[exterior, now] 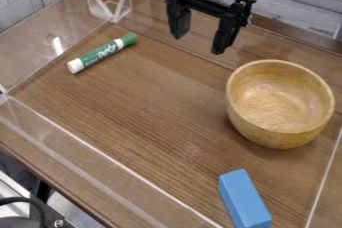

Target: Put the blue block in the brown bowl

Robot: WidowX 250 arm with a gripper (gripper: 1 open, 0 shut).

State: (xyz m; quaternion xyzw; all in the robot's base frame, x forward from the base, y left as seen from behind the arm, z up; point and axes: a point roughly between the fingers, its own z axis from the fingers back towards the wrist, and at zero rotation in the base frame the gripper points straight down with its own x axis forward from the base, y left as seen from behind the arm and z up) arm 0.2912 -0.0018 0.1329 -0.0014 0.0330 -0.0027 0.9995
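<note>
The blue block (243,198) lies flat on the wooden table near the front right corner. The brown bowl (279,101) stands upright at the right, with nothing inside it. My gripper (203,32) hangs at the back centre, pointing down, its two black fingers spread wide with nothing between them. It is left of and behind the bowl, well away from the block.
A green-and-white marker (103,53) lies on the left part of the table. Clear plastic walls (80,162) ring the tabletop, with a folded clear piece (104,7) at the back left.
</note>
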